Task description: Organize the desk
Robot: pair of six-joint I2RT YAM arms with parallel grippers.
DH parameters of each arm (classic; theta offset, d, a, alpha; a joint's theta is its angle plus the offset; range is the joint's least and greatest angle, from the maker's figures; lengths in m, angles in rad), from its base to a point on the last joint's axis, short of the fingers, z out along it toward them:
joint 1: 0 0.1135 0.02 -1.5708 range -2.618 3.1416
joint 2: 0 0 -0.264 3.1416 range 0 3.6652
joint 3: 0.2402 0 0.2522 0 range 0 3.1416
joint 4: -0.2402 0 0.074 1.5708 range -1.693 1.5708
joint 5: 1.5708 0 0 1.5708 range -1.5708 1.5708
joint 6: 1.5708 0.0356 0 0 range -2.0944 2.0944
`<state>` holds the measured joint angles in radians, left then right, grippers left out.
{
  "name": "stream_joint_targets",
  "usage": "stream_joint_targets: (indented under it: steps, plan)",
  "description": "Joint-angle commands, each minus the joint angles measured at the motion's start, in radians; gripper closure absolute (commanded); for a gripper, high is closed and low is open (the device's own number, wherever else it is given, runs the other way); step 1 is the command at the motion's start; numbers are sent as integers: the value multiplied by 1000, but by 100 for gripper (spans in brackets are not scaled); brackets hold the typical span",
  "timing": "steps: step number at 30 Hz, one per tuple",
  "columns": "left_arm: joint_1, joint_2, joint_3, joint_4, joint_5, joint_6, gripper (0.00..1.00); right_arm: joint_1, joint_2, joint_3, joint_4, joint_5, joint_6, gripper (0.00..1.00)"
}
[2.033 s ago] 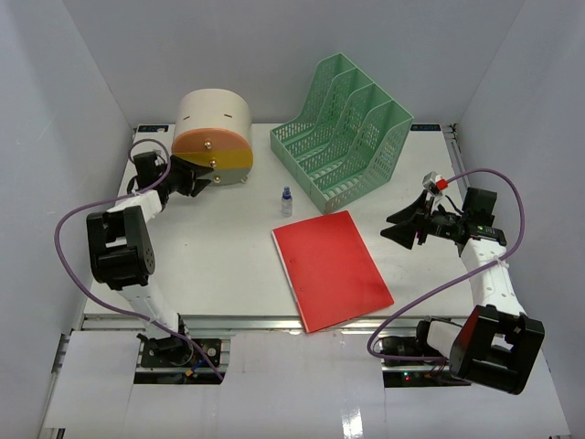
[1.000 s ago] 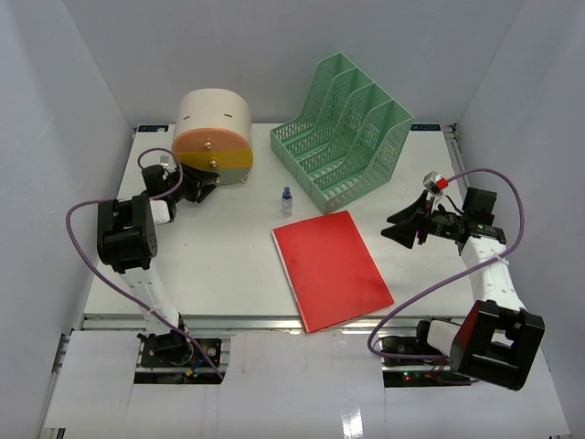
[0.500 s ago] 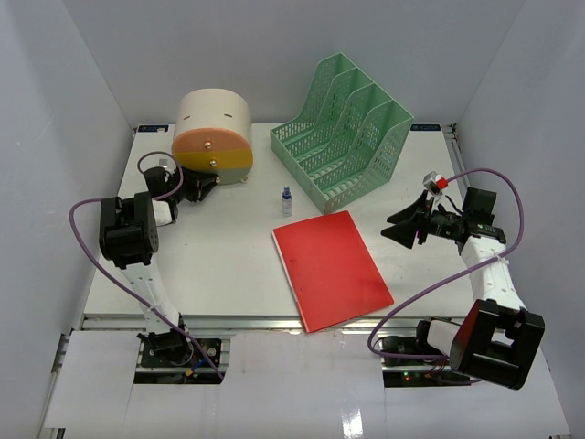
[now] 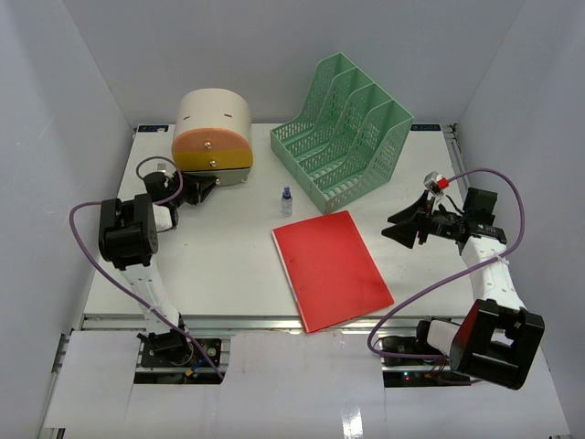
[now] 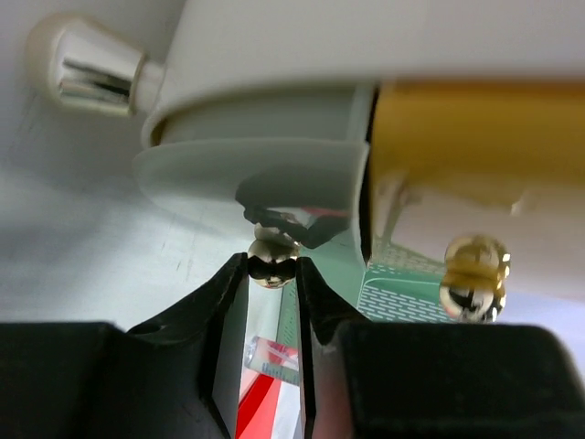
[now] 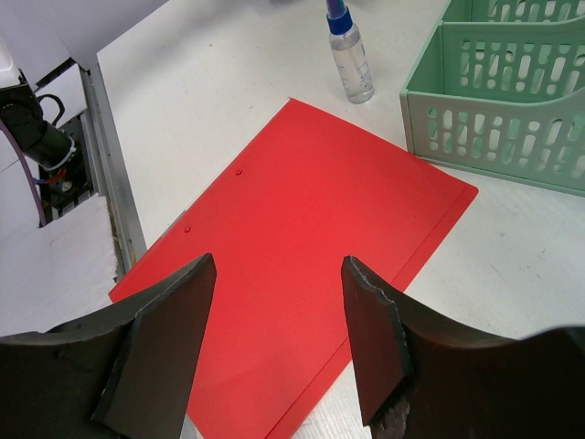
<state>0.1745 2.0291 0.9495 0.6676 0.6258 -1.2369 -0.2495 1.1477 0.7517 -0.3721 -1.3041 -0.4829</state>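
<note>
The desk (image 4: 219, 256) is a large white tabletop. At its back left stands the beige round drawer box (image 4: 213, 114) with orange and yellow drawer fronts. My left gripper (image 4: 195, 188) reaches under the box's front. In the left wrist view that gripper (image 5: 272, 268) is shut on a small shiny drawer knob (image 5: 272, 256), a black finger on each side. A second brass knob (image 5: 473, 274) sits to the right, below the yellow drawer front (image 5: 475, 137). My right gripper (image 4: 402, 226) hovers open at the right, and in its wrist view the gripper (image 6: 279, 274) has nothing between its fingers above the red folder (image 6: 302, 210).
A green mesh file rack (image 4: 343, 133) stands at the back right. A small clear bottle with a blue cap (image 4: 286, 201) stands between box and rack. The red folder (image 4: 332, 268) lies flat, reaching the metal front rail (image 4: 228, 322). White walls enclose three sides.
My left arm has drawn in toward the lower front of the drawer box and its jaws have narrowed onto the knob. The right arm has not moved.
</note>
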Motion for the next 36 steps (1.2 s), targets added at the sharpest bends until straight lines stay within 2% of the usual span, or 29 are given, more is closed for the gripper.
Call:
stream_joint_targets:
  steps: [1, 11, 15, 17, 19, 20, 25, 31, 36]
  plan:
    - [3, -96, -87, 46, 18, 8, 80, -11, -6, 31, -2, -11, -13, 36]
    - [20, -294, -353, 64, 61, 83, 79, -16, -18, 26, -4, -18, -14, 36]
    - [26, -346, -394, 51, 56, 102, 72, -16, -25, 22, -5, -18, -16, 36]
    - [28, -346, -383, 45, 59, 101, 62, -17, -27, 21, -5, -16, -19, 36]
    - [29, -337, -355, 35, 64, 96, 47, -16, -30, 19, -4, -15, -20, 36]
    - [29, -326, -336, 34, 64, 93, 44, -16, -30, 19, -4, -15, -20, 36]
    - [29, -240, -224, 27, 71, 78, 38, -16, -28, 21, -5, -13, -20, 36]
    - [25, -135, -88, 1, 73, 74, 37, -16, -24, 24, -4, -14, -19, 36]
    - [15, -77, -38, -1, 73, 74, 37, -16, -13, 28, -3, -20, -16, 36]
